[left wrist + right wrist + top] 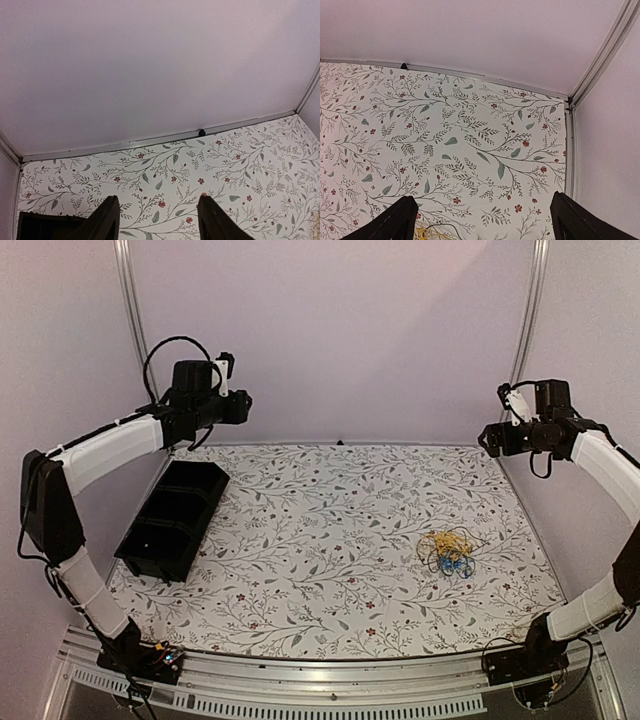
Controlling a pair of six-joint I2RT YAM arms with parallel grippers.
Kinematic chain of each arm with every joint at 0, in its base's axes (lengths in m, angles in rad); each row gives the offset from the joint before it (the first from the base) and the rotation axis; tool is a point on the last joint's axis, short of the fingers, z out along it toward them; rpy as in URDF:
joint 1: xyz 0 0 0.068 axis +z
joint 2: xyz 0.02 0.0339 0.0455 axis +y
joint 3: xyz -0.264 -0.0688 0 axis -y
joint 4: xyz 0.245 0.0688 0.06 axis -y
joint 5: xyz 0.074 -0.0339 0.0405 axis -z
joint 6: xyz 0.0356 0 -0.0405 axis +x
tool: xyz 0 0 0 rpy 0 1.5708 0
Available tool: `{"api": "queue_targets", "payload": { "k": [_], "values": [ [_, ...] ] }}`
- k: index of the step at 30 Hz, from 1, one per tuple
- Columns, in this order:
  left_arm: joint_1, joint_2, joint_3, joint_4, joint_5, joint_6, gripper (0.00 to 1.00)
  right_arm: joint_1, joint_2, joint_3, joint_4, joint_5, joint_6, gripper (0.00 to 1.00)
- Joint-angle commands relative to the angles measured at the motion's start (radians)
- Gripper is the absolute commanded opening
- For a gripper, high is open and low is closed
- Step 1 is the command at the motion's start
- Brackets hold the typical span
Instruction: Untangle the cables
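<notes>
Two grippers hover high over the table [300,570], the left gripper [243,406] above the far left corner, the right gripper [487,438] above the far right corner; this looks like a ready pose that keeps the surface open to the overhead camera. The cables [447,552], a yellow, blue and cream knot, lie near the right edge, toward the near right corner, untouched; a black tray [150,560] sits along the left edge. Only the wrist views settle the jaws: the left's fingers [107,220] stand moderately apart, the right's widely spread, both empty; both wrist views catch yellow strands at their bottom.
</notes>
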Motion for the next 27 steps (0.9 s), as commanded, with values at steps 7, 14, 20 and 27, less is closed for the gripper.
{"api": "queue_targets", "payload": {
  "k": [7,14,20,27],
  "values": [
    [-0.202,0.083,-0.003,0.106,0.208,0.109,0.61,-0.043,0.002,-0.053,-0.097,-0.154,-0.146,0.99],
    [-0.36,0.116,-0.05,0.107,0.289,0.134,0.6,-0.052,-0.003,-0.139,-0.216,-0.288,-0.31,0.99],
    [-0.407,0.11,-0.122,0.049,0.356,0.136,0.63,-0.055,-0.008,-0.255,-0.388,-0.371,-0.611,0.99],
    [-0.423,0.12,-0.187,0.036,0.391,0.099,0.65,-0.055,0.045,-0.318,-0.425,-0.321,-0.731,0.99]
  ]
}}
